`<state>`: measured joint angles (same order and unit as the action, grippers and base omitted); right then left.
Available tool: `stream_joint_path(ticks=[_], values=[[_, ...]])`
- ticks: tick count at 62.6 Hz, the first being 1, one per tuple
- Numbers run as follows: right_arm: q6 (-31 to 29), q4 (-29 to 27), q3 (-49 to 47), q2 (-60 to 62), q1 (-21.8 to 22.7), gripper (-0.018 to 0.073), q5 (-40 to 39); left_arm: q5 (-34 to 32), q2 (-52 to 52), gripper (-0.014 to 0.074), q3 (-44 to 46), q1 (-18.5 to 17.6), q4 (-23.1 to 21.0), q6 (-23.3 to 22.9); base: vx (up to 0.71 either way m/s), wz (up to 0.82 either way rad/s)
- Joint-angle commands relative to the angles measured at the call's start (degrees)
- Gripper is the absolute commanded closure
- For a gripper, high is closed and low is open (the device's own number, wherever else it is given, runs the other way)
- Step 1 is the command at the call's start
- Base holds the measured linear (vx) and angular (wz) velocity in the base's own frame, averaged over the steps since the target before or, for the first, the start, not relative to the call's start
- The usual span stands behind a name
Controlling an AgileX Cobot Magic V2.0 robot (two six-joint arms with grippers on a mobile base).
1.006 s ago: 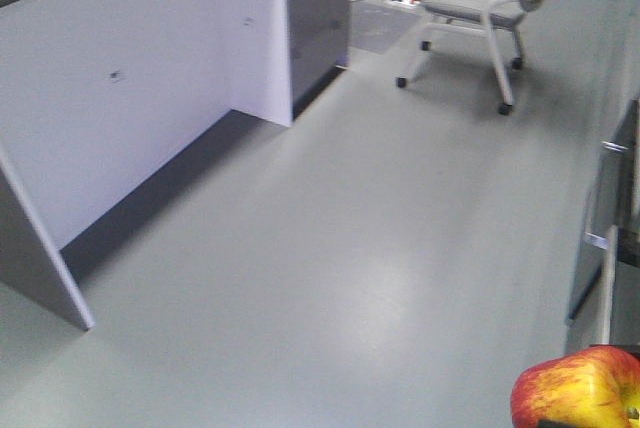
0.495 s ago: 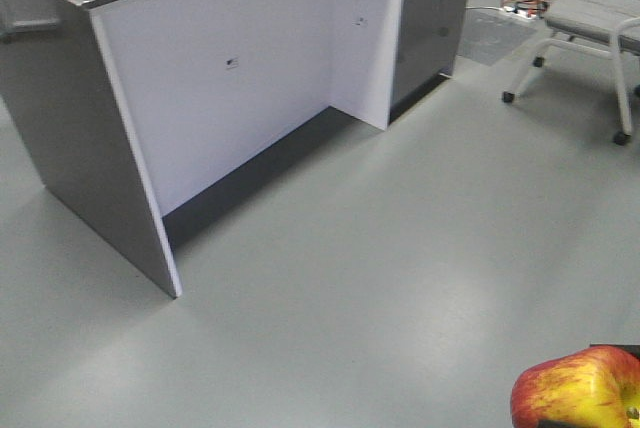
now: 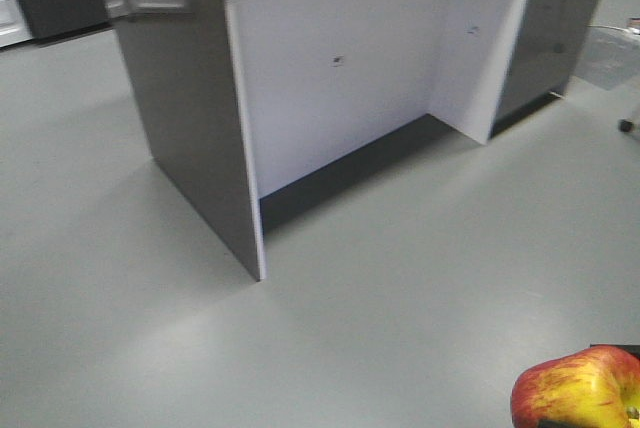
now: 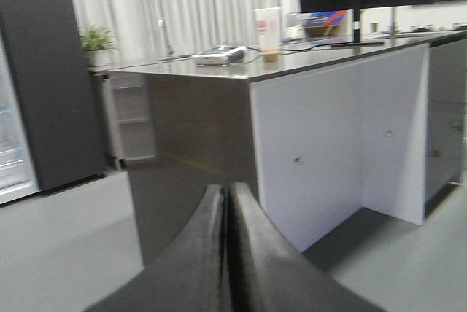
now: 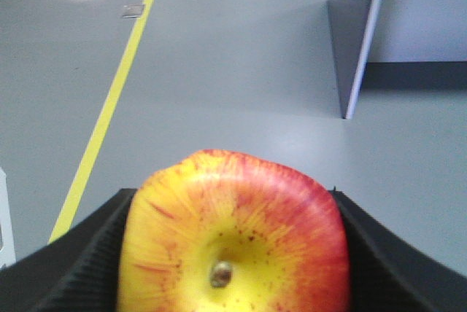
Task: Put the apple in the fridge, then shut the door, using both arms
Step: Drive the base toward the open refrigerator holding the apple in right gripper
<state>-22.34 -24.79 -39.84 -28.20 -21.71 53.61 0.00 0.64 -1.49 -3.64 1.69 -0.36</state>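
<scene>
Pincer parts barely show in the front view, where the apple (image 3: 578, 390) sits cut off in the lower right corner over the floor (image 3: 400, 298), the bench (image 3: 190, 118) across the top. From the left wrist, the left pincer (image 4: 227, 199) is pressed closed and empty; a dark fridge (image 4: 55, 71) at the left edge is cropped and blurred, its door indistinct. From the right wrist, the right pincer (image 5: 232, 254) clasps the apple, so the pickup looks done; placing and door-closing remain.
</scene>
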Motion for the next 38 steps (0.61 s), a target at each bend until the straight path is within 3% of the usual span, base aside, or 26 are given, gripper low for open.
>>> stream_joint_path(ticks=[1,38], values=[[-0.26,-1.36,-1.61,-0.23,-0.1,0.0148,-3.52,-4.46,0.79,0.0603,-1.18,-0.34,-0.36,-0.47,-0.02,0.48],[-0.26,-1.36,-1.61,-0.23,-0.1,0.0148,-3.46,-4.46,0.79,0.0603,-1.18,-0.34,-0.36,-0.47,-0.03,0.5]])
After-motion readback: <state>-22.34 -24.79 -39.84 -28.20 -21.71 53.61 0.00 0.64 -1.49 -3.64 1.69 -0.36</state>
